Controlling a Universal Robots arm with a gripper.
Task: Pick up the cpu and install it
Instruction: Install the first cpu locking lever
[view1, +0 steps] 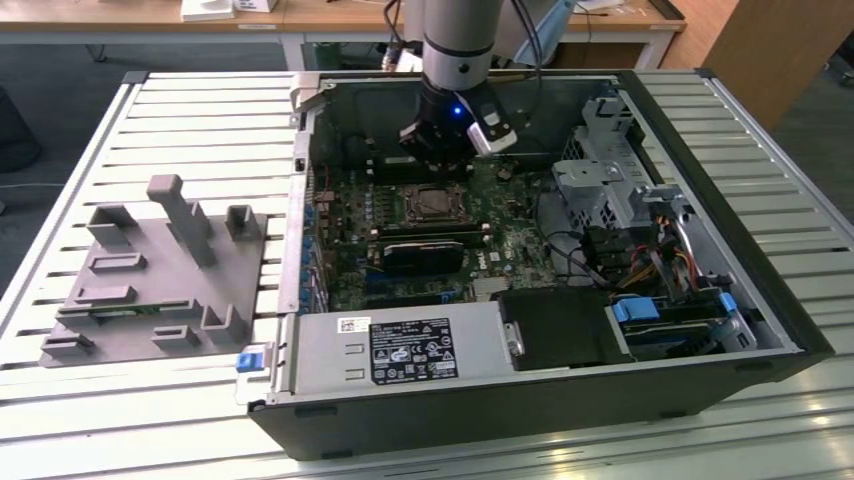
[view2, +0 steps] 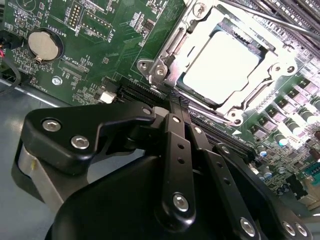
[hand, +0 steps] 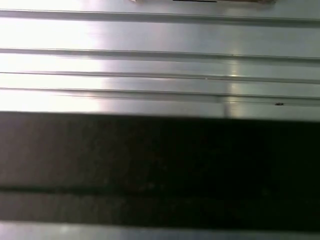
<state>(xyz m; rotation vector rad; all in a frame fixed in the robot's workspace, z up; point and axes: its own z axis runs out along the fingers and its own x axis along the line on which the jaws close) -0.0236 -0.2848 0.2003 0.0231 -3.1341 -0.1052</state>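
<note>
While the arm hangs over the open computer case (view1: 534, 300) in the exterior view, the gripper (view1: 438, 150) hovers just above the cpu (view1: 434, 203), which sits in its socket on the motherboard (view1: 400, 240); a grey fixture (view1: 147, 280) lies near the surface's (view1: 80, 400) edge on the exterior view's left. Second wrist view now: cpu (view2: 222, 62) seated inside the metal socket frame (view2: 165, 65), jaws drawn narrow, holding nothing. First wrist view: pale ribbed metal (hand: 160, 70).

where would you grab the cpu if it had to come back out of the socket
By two opposite edges of its thin rim, coming straight down from above. The cpu lies flat in the socket, framed closely by the metal bracket, so a sideways approach looks blocked and only the shiny top is exposed.
</note>
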